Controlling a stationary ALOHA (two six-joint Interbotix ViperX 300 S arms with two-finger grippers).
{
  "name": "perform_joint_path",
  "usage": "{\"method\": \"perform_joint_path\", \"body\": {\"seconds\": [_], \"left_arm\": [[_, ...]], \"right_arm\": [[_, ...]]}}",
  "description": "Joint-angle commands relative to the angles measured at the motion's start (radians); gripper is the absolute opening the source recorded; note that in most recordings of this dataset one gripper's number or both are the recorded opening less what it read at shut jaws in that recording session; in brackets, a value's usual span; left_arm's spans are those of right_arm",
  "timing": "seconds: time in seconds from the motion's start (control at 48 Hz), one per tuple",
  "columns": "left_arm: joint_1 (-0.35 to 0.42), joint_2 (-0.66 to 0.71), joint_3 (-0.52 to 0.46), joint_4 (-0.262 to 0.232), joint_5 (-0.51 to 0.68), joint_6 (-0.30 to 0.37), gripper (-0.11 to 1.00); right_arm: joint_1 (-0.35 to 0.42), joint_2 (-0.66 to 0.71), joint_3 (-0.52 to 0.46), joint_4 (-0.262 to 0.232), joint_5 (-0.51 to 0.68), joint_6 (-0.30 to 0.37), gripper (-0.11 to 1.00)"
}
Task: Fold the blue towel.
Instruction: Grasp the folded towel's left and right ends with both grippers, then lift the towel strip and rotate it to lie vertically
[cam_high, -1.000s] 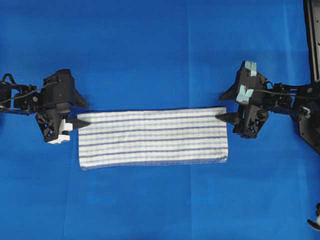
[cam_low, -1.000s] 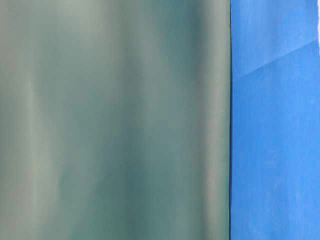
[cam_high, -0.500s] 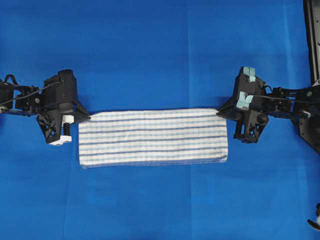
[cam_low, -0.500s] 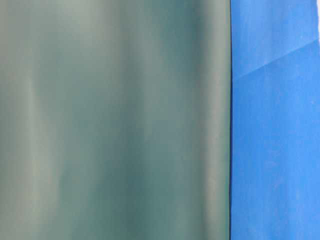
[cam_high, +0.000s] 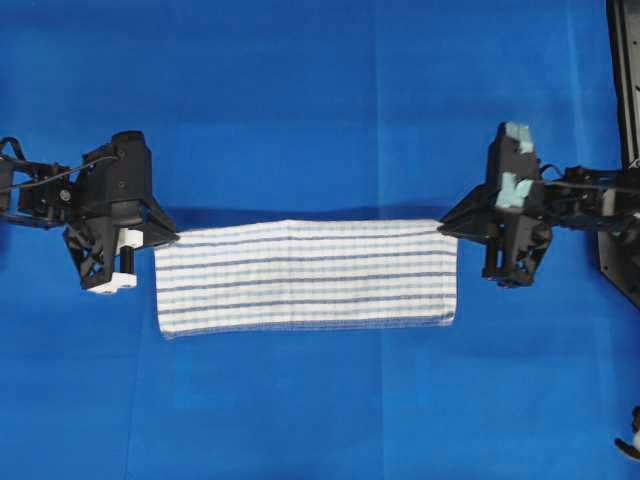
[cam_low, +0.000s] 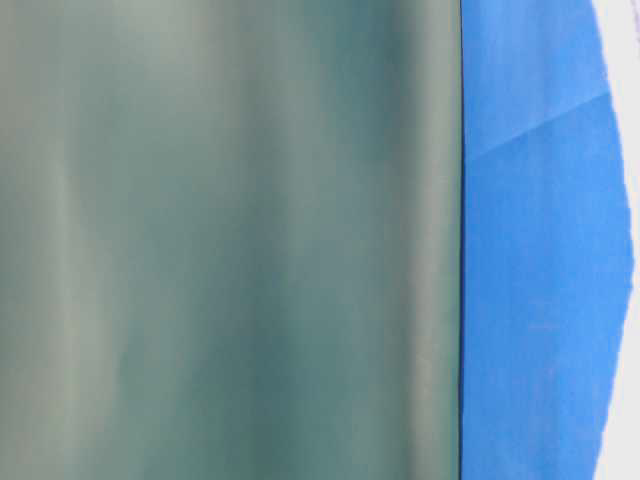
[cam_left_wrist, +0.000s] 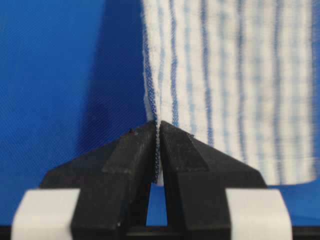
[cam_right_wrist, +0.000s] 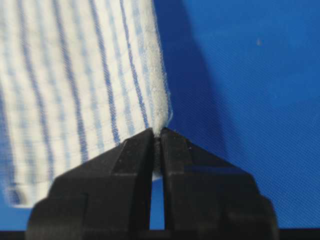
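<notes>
The blue towel (cam_high: 305, 275), white with thin blue stripes, lies as a long folded band across the middle of the table. My left gripper (cam_high: 168, 238) is shut on its far left corner, the cloth edge pinched between the black fingertips (cam_left_wrist: 135, 145). At the far right corner my right gripper (cam_high: 447, 226) is shut on the towel (cam_right_wrist: 85, 80) in the same way. The far edge is lifted slightly and casts a shadow on the table. The towel (cam_left_wrist: 235, 75) hangs ahead of the left jaws.
A plain blue covering (cam_high: 320, 100) spreads over the whole table. A black frame (cam_high: 625, 70) runs down the right edge. In the table-level view a blurred grey-green surface (cam_low: 230, 240) blocks most of the picture.
Both grippers closed on the towel's far corners, having stood open beside them a second ago. They have since raised the far edge slightly; the right gripper shifted up.
</notes>
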Motion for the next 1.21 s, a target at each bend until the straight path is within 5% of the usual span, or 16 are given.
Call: {"method": "perform_joint_path", "body": {"seconds": [0.0, 0.271, 0.521, 1.187], "left_arm": [[-0.034, -0.049, -0.046, -0.002, 0.043, -0.002, 0.02], [-0.120, -0.098, -0.104, -0.002, 0.091, -0.014, 0.02], [-0.126, -0.077, -0.123, -0.002, 0.066, -0.135, 0.02], [-0.193, 0.193, -0.383, -0.002, -0.147, -0.152, 0.02]], "right_arm": [[-0.002, -0.081, -0.031, 0.002, 0.071, 0.000, 0.04], [-0.003, -0.227, -0.072, 0.002, 0.239, 0.002, 0.04], [-0.020, -0.190, -0.098, -0.028, 0.221, -0.002, 0.04], [-0.360, 0.084, -0.351, -0.249, 0.199, -0.006, 0.04]]}}
